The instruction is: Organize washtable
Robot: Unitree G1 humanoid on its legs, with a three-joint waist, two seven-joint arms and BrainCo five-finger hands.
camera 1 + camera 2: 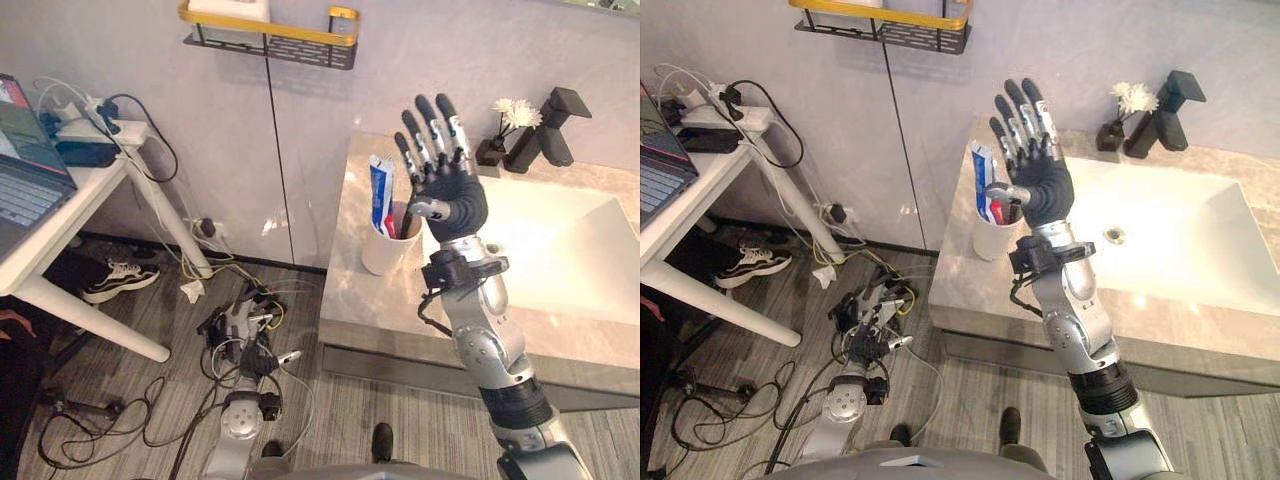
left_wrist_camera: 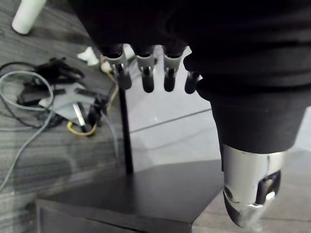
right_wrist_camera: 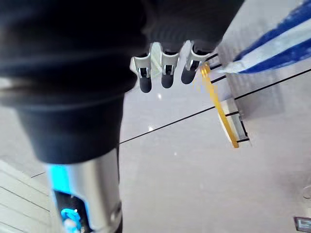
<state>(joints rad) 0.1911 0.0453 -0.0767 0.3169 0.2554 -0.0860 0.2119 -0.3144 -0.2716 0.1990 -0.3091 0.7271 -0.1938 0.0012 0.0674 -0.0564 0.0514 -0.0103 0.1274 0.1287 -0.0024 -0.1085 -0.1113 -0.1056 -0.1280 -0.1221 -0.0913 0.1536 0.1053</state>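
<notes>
My right hand (image 1: 450,190) is raised above the marble washtable (image 1: 350,295), fingers straight and spread, holding nothing. Just in front of its thumb stands a white cup (image 1: 382,252) near the counter's left edge. The cup holds a blue-and-white toothpaste tube (image 1: 381,195) and a dark toothbrush (image 1: 406,222). In the right wrist view the tube's tip (image 3: 272,48) shows beyond the straight fingers (image 3: 166,73). My left hand (image 2: 147,77) hangs low over the floor by the cables, fingers relaxed and empty.
A white basin (image 1: 570,250) fills the counter's right side, with a black faucet (image 1: 550,130) and a small flower vase (image 1: 505,125) behind it. A yellow-railed wall shelf (image 1: 270,30) hangs above left. A white desk (image 1: 60,215) with a laptop, a shoe (image 1: 120,278) and tangled cables (image 1: 240,330) lie left.
</notes>
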